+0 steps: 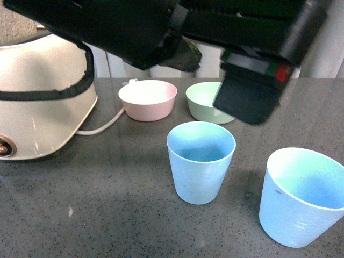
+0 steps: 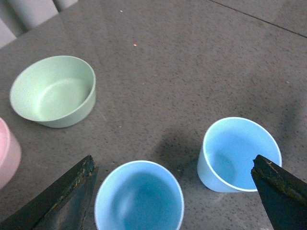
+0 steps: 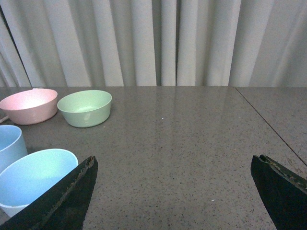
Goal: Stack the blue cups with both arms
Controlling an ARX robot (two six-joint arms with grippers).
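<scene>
Mid cup [image 1: 200, 161] upright just in front of green bowl [image 1: 201, 102]; right cup [image 1: 303, 196] farther from bowl, apart from mid cup. Likely light, stiff, slick plastic: pinch rim wall. Left gripper [image 2: 172, 160] spread, empty. Right gripper [image 3: 173, 160] spread, empty. Only wrist views show jaw gaps; only front view shows appliance [image 1: 43, 97].

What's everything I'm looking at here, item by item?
table: one, dark grey speckled
blue cups: two, light blue, upright and apart, near side of table
pink bowl: one, pink, behind the cups
green bowl: one, pale green, right of the pink bowl
appliance: one, cream with black band, far left
cord: one, white, from the appliance toward the pink bowl
curtains: pale grey, behind the table
arm: one, black, across the top of the front view
left pincer: one, black, open, above the cups
right pincer: one, black, open, over bare table
</scene>
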